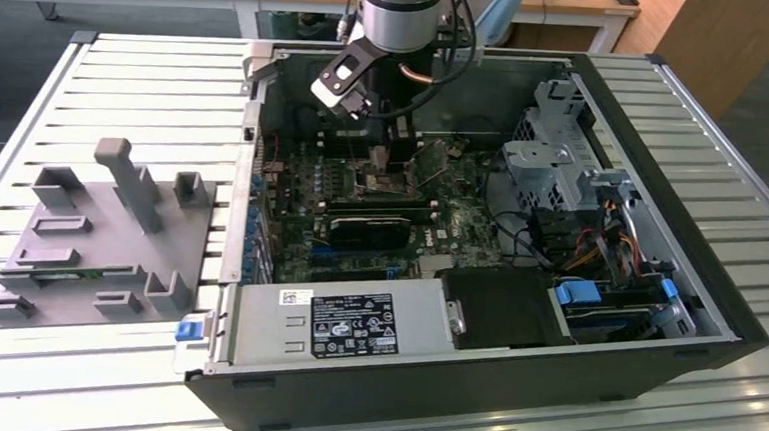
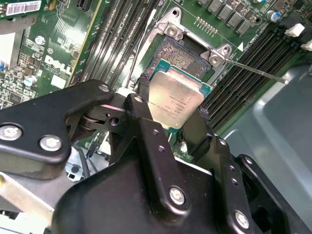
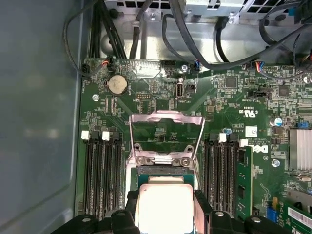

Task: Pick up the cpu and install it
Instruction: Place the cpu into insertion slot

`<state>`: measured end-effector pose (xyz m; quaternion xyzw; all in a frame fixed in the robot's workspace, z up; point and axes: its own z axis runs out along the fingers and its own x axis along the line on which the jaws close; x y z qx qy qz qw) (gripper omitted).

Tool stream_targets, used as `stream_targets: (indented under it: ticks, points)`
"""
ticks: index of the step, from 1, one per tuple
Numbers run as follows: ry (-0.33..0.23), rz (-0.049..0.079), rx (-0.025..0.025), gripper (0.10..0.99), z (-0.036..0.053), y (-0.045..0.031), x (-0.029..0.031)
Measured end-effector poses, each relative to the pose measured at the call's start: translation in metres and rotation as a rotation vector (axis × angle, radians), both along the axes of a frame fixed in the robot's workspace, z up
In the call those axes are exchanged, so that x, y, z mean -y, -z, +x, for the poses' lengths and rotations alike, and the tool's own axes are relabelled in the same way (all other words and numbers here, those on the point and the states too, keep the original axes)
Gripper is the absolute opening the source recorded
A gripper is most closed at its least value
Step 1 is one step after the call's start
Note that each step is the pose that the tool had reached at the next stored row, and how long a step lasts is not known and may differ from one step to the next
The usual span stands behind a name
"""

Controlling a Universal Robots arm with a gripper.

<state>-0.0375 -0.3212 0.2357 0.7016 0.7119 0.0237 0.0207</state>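
The gripper [image 2: 171, 111] is clasping the cpu [image 2: 176, 97] by two opposite edges, keeping it flat over the open socket [image 2: 178, 51]; I cannot tell whether they are touching. Seating it well is, I judge, calling for squared corners and a level, gentle descent. The raised load plate [image 3: 165, 116] and thin lever [image 2: 258, 71] are standing close by, and memory slots [image 3: 102, 170] are crowding both sides, leaving little sideways room.

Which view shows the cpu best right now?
Second wrist view: most of the cpu shows in the gripper over the socket. First wrist view catches part of it; exterior view, too small to tell.
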Motion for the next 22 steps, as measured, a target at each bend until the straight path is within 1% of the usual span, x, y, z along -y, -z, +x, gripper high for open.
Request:
stream_targets:
  ticks: [3, 13, 22]
  points:
    - [0.0, 0.0, 0.0, 0.525, -0.0011, 0.003, -0.0005]
    - [0.0, 0.0, 0.0, 0.525, -0.0012, 0.0184, -0.0034]
    - [0.001, 0.0, -0.0001, 0.525, -0.0029, 0.0244, -0.0037]
